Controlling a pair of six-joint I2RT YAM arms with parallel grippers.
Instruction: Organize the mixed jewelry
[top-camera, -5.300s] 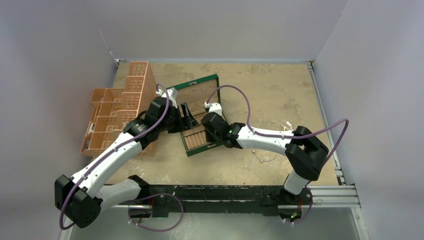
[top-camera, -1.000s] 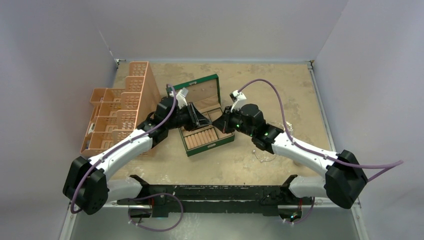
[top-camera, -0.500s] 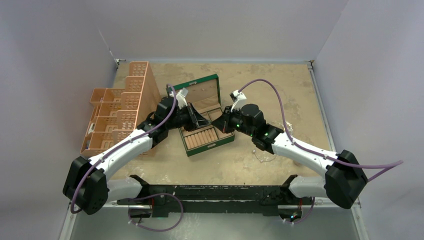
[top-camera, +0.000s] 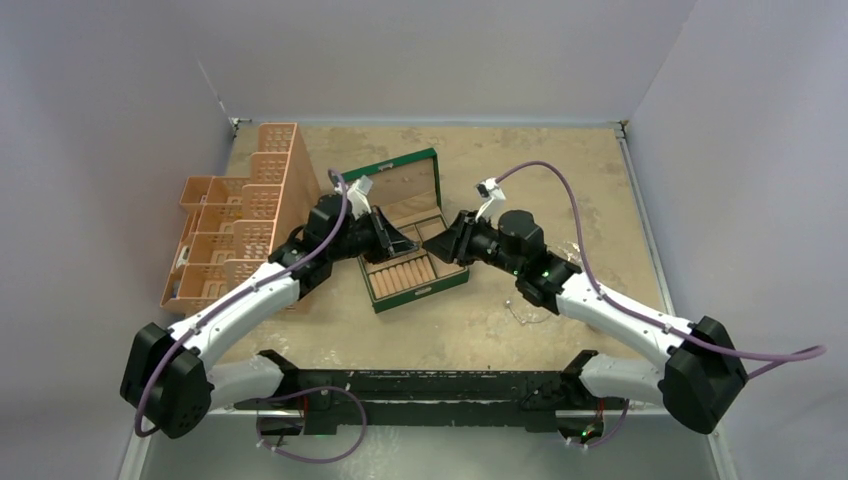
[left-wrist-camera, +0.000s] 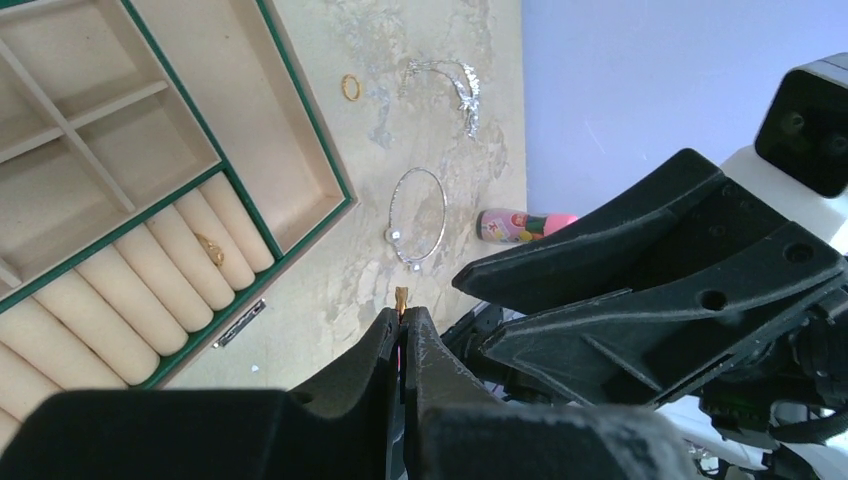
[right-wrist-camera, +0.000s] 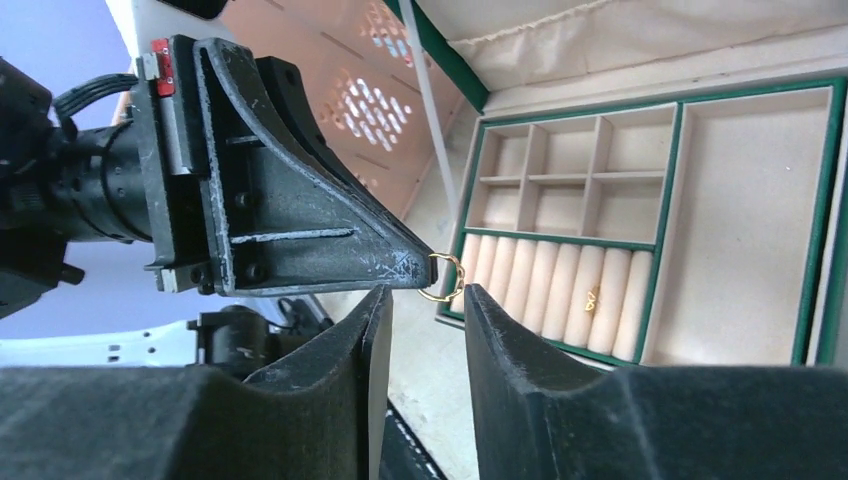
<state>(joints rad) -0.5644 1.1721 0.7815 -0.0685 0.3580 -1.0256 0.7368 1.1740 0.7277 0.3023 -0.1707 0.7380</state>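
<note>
My left gripper (left-wrist-camera: 403, 318) is shut on a small gold ring (left-wrist-camera: 401, 298), which pokes out past its fingertips. In the right wrist view the same ring (right-wrist-camera: 443, 277) hangs from the left fingers (right-wrist-camera: 300, 230), just above the gap of my open right gripper (right-wrist-camera: 427, 295), which does not touch it. Both grippers meet tip to tip over the green box (top-camera: 410, 270): left (top-camera: 412, 243), right (top-camera: 438, 244). On the table lie a wire hoop (left-wrist-camera: 418, 215), a glittery chain (left-wrist-camera: 450, 80) and another gold ring (left-wrist-camera: 351, 87). A gold piece (right-wrist-camera: 592, 298) sits on the box's ring rolls.
The green box (left-wrist-camera: 260, 130) stands open, with tan compartments and its lid up at the back. An orange tiered organizer (top-camera: 240, 225) stands to the left of it. A small pink cylinder (left-wrist-camera: 525, 223) lies on the table near the hoop (top-camera: 527, 312).
The left gripper has shut on the gold ring. The right gripper, shut a moment ago, has opened and risen.
</note>
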